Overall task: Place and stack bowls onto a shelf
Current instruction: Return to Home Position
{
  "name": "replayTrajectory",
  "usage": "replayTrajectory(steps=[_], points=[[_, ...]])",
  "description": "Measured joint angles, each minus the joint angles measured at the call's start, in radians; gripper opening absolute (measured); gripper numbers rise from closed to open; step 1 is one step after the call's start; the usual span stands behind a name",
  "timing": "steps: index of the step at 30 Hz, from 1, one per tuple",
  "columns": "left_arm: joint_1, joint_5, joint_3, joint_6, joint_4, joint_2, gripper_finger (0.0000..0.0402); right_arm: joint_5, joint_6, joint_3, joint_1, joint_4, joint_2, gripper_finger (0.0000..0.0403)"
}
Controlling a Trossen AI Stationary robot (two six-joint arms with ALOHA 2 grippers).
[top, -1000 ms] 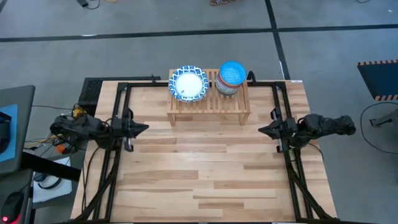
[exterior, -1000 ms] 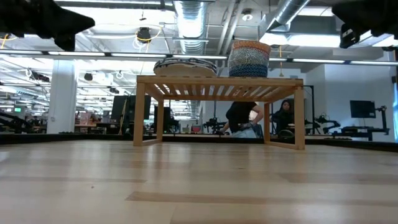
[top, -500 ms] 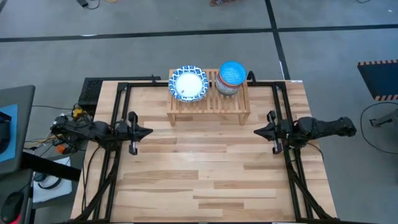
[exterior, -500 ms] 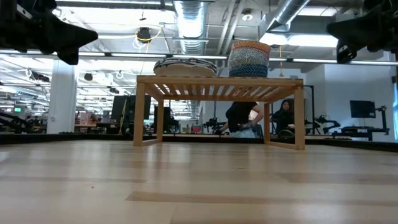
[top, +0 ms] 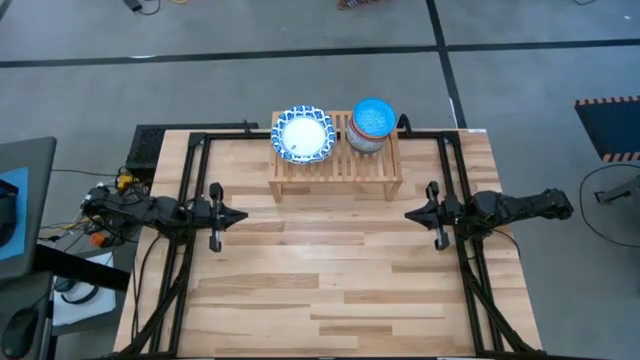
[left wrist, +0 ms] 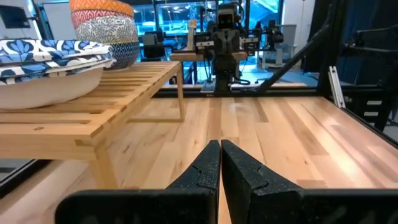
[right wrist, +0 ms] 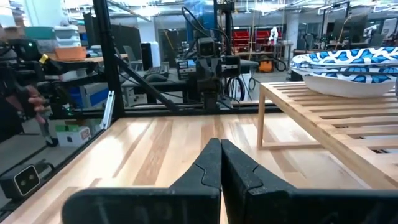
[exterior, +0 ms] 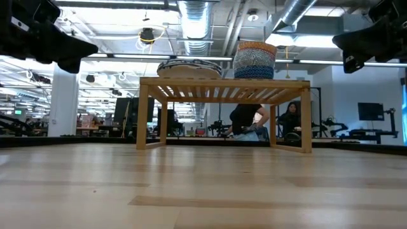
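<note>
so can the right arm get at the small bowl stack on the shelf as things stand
Probably yes. The right gripper hangs shut and empty over the table in front of the shelf, on the same side as the small bowl stack, with nothing between them. The left gripper waits opposite.

We see the table (top: 330, 270) from above in bright, even light, with only thin, soft shadows beside the arms. From table height, the long ceiling lamps (exterior: 197, 13) glow white and wash out the spots around them. Against that glow the left gripper (exterior: 89, 49) and the right gripper (exterior: 340, 46) look like black shapes. The wood closest to us shines a little. The shelf (exterior: 222, 83) is shaded under its top. In both wrist views the room behind is bright and the fingers (left wrist: 205, 177) (right wrist: 205, 171) look almost black.
</note>
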Motion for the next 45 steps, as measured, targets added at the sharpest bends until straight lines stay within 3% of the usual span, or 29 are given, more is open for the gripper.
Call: replayTrajectory(steps=[13,20,36,41,45], points=[[0.047,-0.002,0.000,0.053,0.063,0.000,0.0000,0.000,-0.019,0.000,0.000,0.023,0.000,0.0021],[0.085,0.082,0.000,0.053,0.080,0.000,0.0000,0.000,-0.015,0.000,0.000,0.056,0.000,0.0021],[0.133,0.054,0.000,0.093,0.115,0.000,0.0000,-0.024,0.043,0.001,-0.007,0.079,0.000,0.0021],[0.192,0.175,-0.040,0.037,0.164,0.000,0.0000,-0.024,-0.010,0.001,-0.021,0.069,0.000,0.0021],[0.239,0.186,-0.049,0.007,0.133,0.004,0.0000,-0.024,-0.028,0.001,-0.035,0.032,0.000,0.0021]])
